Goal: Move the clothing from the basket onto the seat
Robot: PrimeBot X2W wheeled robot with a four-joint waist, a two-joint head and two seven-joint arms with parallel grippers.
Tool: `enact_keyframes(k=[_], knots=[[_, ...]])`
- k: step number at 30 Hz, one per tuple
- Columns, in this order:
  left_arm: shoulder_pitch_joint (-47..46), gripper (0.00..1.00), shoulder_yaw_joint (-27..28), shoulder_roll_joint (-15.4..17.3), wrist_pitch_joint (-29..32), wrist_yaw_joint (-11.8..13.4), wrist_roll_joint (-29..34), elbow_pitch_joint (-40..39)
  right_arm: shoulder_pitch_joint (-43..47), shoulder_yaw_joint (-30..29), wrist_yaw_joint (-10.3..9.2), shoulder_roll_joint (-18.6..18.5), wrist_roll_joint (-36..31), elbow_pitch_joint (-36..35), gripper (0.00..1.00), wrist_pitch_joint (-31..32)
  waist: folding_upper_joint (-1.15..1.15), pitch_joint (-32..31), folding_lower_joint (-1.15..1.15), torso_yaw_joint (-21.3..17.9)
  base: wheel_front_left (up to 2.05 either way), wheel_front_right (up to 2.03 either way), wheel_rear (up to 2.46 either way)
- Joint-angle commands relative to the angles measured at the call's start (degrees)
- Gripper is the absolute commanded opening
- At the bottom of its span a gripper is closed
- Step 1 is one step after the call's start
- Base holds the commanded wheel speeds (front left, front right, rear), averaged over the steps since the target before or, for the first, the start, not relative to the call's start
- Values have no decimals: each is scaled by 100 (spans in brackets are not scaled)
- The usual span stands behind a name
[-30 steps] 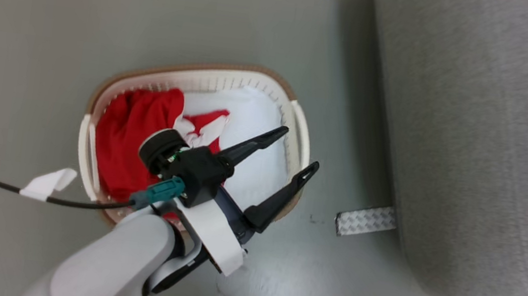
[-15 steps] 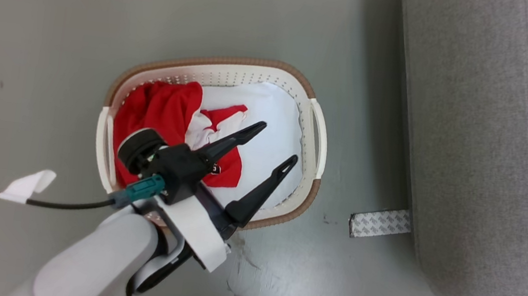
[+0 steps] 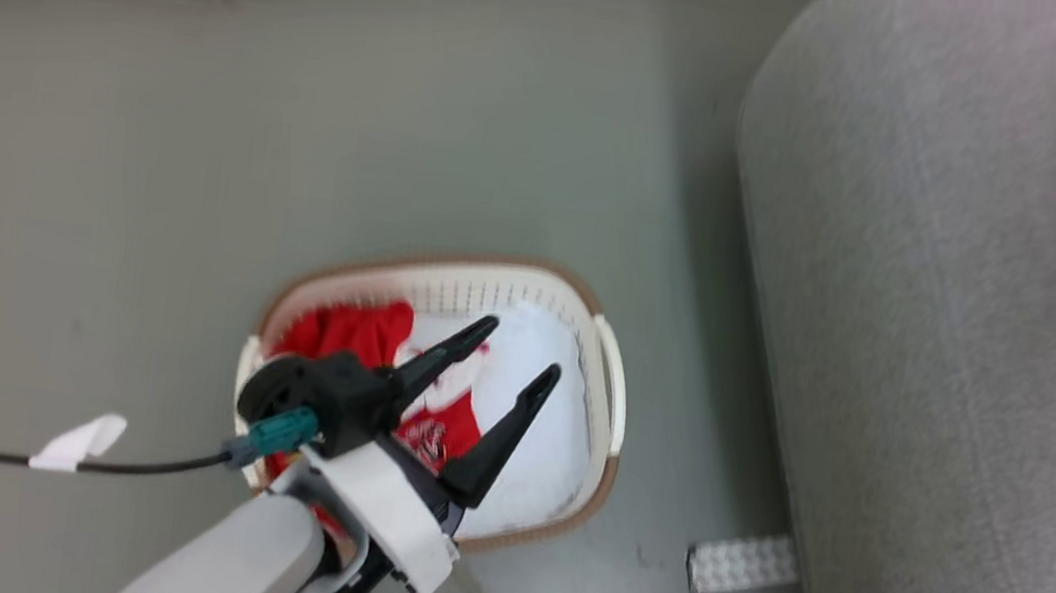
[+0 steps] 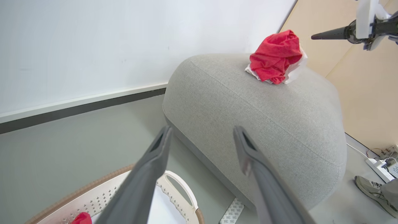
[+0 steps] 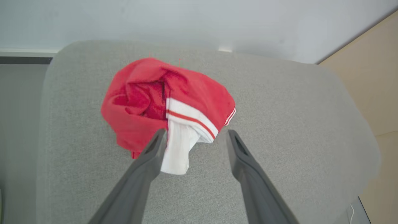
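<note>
With fingers spread apart, the right gripper (image 5: 196, 133) is hovering just in front of red clothing (image 5: 161, 96) that is lying on the seat (image 5: 295, 124).

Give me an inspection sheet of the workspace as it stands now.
Surface: grey floor; light grey sofa beside the basket.
Job's things: basket on the floor holding red clothes on a white liner; one red garment on the sofa.
Clutter: patterned grey strip on the floor at the sofa's foot.
Grippers: left gripper open, empty, above the basket; right gripper open near that garment.
Cables: black cable with a white tag hanging from the left gripper; power strip beyond the sofa.
Surroundings: white wall, dark baseboard, beige panel; a person's shoe by the power strip.
</note>
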Motion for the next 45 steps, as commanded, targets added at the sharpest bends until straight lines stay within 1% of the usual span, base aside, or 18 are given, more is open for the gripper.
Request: enact_keyframes(k=[1,4,8,11,14,16,21,23,27,29,30,31,32,34,38,42,45], knots=[[189,100,59,-52,-80,24,-78,107,218,166,-14,-165,169,-261,100,57,0,-803,0,93,0,0,0],[401,100,200,-171,-143,82,-205,272,529,548,-14,-481,551,-895,100,133,0,-1316,0,185,0,0,0],[649,100,485,-251,-185,181,-327,409,923,889,-14,-885,1135,-1657,100,-86,0,-1835,0,335,0,0,0],[789,100,853,-296,-183,309,-431,419,1171,1026,-14,-1042,1493,-2131,100,-432,0,-2079,0,474,0,0,0],[969,100,1391,-274,-183,480,-463,315,1467,1048,-14,-1018,1692,-2557,100,-977,0,-2244,0,611,0,0,0],[1076,100,1714,-267,-184,567,-395,240,1645,957,-14,-896,1681,-2738,100,-1337,0,-2331,0,706,0,0,0],[1344,100,2304,-255,-184,626,-221,132,2276,670,-14,-432,1435,-3129,100,-2055,0,-2434,0,916,0,0,0],[1467,100,2549,-275,-185,651,-127,109,2601,468,-14,-99,1352,-3275,100,-2389,0,-2446,0,973,0,0,0],[1723,100,3010,-412,-185,578,160,154,3450,81,-14,548,1073,-3494,100,-3008,0,-2433,0,1106,0,0,0],[1827,100,3239,-555,-185,528,301,164,3886,-13,-14,889,838,-3595,100,-3249,0,-2420,0,1143,0,0,0],[1827,100,3239,-555,-185,528,301,164,3886,-13,-14,889,838,-3595,100,-3249,0,-2420,0,1143,0,0,0],[1950,100,3447,-666,-185,480,541,191,4280,-137,-14,1188,635,-3645,100,-3439,0,-2413,0,1172,0,0,0],[1950,100,3447,-666,-185,480,541,191,4280,-137,-14,1188,635,-3645,100,-3439,0,-2413,0,1172,0,0,0],[2070,100,3652,-789,-186,423,729,182,4601,-240,-14,1499,494,-3596,100,-3567,0,-2424,0,1188,0,0,0],[2337,100,3892,-1056,-186,235,1117,276,5055,-401,-14,1948,220,-3476,100,-3758,0,-2481,0,1216,0,0,0],[2580,100,4098,-1276,-186,88,1414,320,5275,-565,-14,2275,-101,-3414,100,-3832,0,-2522,0,1176,0,0,0],[2655,100,4237,-1392,-186,-19,1587,334,5315,-626,-14,2438,-245,-3471,100,-3831,0,-2533,0,1157,0,0,0]])
